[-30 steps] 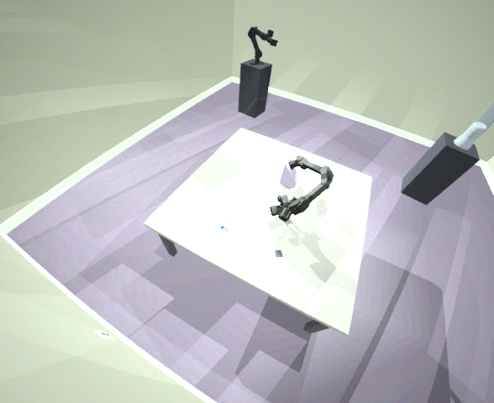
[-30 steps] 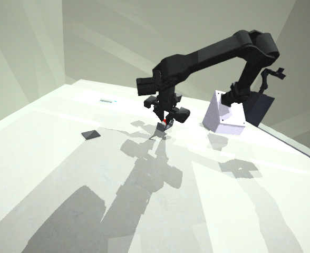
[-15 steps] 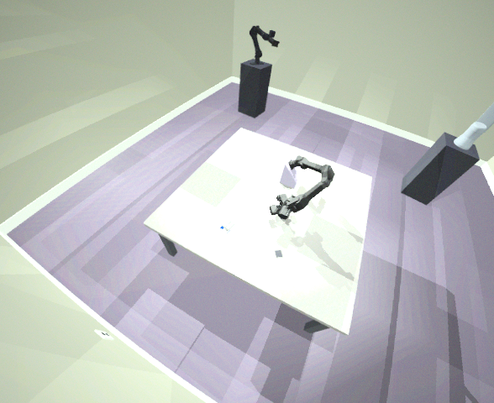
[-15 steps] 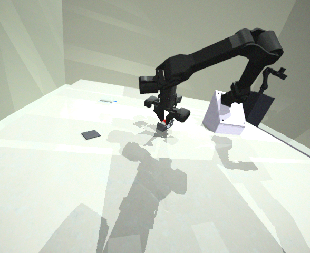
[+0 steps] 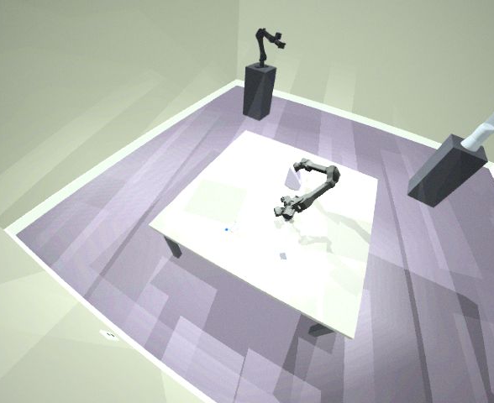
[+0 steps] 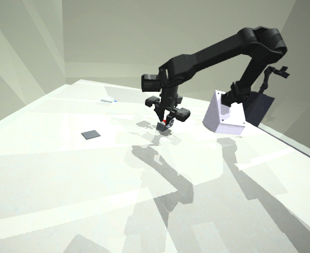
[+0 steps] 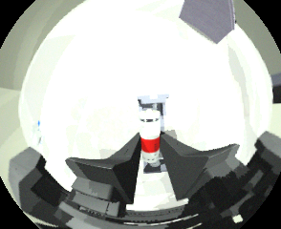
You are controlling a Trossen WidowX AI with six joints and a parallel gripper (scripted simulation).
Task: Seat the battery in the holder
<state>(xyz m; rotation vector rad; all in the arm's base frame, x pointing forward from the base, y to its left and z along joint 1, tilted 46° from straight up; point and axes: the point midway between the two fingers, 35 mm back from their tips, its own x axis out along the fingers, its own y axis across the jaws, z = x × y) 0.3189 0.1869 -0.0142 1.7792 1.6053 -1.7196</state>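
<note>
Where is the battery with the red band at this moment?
The battery is between the closed fingers of the gripper, centre of the wrist view, pointing away toward the holder. In the exterior view it hangs low over the table, left of the arm's base.

High far top, low near exterior, wrist down the pincer (image 7: 151,160).

The white table (image 6: 68,174) carries a dark flat square (image 6: 90,134), the holder (image 6: 161,126) and the arm's pale base (image 6: 225,117).

Flat dark grey square (image 6: 90,134) lying alone on white table (image 6: 68,174); small white-and-blue item (image 6: 108,100) farther back; second arm on dark pedestal (image 5: 258,90) beyond.
</note>
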